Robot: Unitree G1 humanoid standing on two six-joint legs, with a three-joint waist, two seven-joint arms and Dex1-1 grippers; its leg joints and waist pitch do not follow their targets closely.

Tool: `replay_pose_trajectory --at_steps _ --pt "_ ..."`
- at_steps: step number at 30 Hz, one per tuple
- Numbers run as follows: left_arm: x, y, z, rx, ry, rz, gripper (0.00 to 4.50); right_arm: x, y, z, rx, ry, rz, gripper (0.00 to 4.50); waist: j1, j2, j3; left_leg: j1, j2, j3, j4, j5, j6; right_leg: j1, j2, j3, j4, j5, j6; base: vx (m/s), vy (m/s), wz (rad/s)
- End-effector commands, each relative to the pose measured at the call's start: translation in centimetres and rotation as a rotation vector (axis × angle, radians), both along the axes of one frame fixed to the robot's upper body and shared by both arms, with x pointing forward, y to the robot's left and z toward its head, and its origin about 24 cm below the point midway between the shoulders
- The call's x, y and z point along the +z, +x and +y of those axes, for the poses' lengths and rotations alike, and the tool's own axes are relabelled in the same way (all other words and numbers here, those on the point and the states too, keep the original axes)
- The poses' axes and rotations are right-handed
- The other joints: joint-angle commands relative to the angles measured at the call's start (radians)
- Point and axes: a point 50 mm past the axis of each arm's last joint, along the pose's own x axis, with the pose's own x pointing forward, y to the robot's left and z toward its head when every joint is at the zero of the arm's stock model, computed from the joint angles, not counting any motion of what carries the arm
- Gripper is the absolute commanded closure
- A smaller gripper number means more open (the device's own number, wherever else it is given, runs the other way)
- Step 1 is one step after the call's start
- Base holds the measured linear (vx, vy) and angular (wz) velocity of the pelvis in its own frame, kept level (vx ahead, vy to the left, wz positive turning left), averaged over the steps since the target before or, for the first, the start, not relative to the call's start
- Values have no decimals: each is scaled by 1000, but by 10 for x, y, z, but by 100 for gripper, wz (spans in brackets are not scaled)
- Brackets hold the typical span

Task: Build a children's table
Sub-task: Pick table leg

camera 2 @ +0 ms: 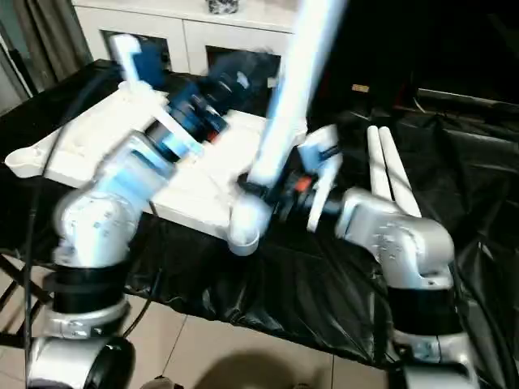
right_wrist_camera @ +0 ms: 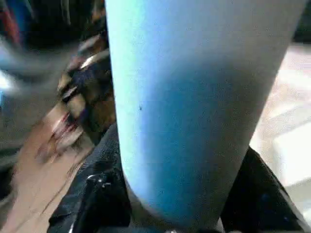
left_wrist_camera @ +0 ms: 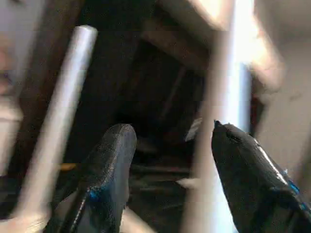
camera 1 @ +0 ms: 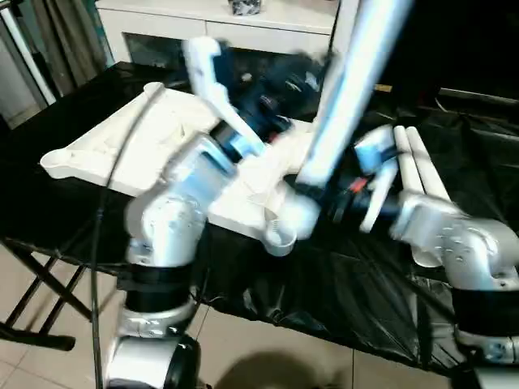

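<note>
Tabletop (camera 1: 130, 138) lies underside up on the black table (camera 1: 340, 292). Left gripper (left_wrist_camera: 167, 160), fingers parted and empty, hovers over it. Right gripper (right_wrist_camera: 170, 194) clamps an upright leg (camera 1: 349, 89) above the near corner socket (camera 1: 280, 235). Two spare legs (camera 1: 418, 162) lie farther right.

Left hand (left_wrist_camera: 167, 165) open, right hand (right_wrist_camera: 170, 194) clamped.

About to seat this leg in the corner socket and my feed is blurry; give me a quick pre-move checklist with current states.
1. Right gripper clamped around the leg: ok.
2. Leg's lower end at the near corner socket: not yet, still above it; fully seated: no.
3. Leg upright: ok.
4. Left gripper open, holding nothing: ok.
5. Table top lying underside up on the black-draped table: ok.
6. Spare legs lying beside the top: ok.
</note>
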Motion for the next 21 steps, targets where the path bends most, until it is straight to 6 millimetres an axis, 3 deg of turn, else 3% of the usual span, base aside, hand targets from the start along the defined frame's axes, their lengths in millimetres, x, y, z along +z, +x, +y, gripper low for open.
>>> replay_pose_trajectory --at_steps 1,2,5,6,7,8,10,12,17,18,19,21 --pt "-23 8 10 138 225 35 166 -3 2 -10 -145 -94 -33 257 0 -2 -67 6 -54 40 -66 -222 -13 61 39 -23 -73 -292 -116 0 0 0" --pt "-32 9 17 192 287 38 166 -8 1 -12 -194 -149 -36 257 -1 -4 -67 5 -55 40 -67 -219 -15 61 39 -24 -74 -298 -105 0 0 0" --pt "-53 8 38 346 397 60 166 -22 0 -17 -318 -275 -39 257 -6 5 -66 4 -55 41 -68 -225 -37 59 39 -21 -74 -310 -86 0 0 0" --pt "-67 4 51 427 426 111 166 -28 -1 -21 -401 -353 -58 257 -4 7 -68 5 -55 39 -68 -222 -41 59 38 -21 -73 -304 -88 0 0 0" --pt "-87 -3 70 553 445 185 166 -35 -4 -25 -527 -453 -94 257 -9 17 -68 4 -54 39 -67 -219 -55 57 39 -21 -72 -272 -92 0 0 0" --pt "-97 -9 79 632 451 208 166 -38 -7 -28 -586 -499 -114 257 -11 14 -68 1 -54 39 -68 -212 -57 60 41 -21 -70 -252 -93 0 0 0" --pt "-104 -17 88 720 443 211 166 -38 -11 -29 -620 -512 -126 257 -16 14 -69 5 -56 40 -68 -245 -44 57 44 -21 -75 -282 -90 0 0 0" --pt "-114 -26 98 827 421 263 166 -34 -14 -29 -691 -452 -135 257 -21 25 -64 5 -51 40 -71 -294 -28 47 43 -20 -80 -313 -90 0 0 0" --pt "-123 -34 99 850 493 226 166 -45 -22 -25 -728 -457 -111 257 -30 19 -54 6 -54 36 -76 -381 -13 36 46 -24 -97 -445 -33 0 0 0" --pt "-125 -33 98 849 510 235 166 -48 -23 -24 -730 -448 -98 257 -32 22 -54 5 -55 34 -77 -392 -15 36 47 -24 -97 -450 -24 0 0 0" --pt "-128 -33 94 849 535 236 166 -55 -29 -25 -754 -451 -95 257 -34 33 -57 7 -56 32 -77 -398 -20 35 45 -24 -97 -444 -24 0 0 0" --pt "-127 -31 91 831 525 228 166 -61 -35 -26 -767 -467 -84 257 -37 28 -54 5 -59 35 -75 -421 -15 34 44 -25 -103 -467 -19 0 0 0"
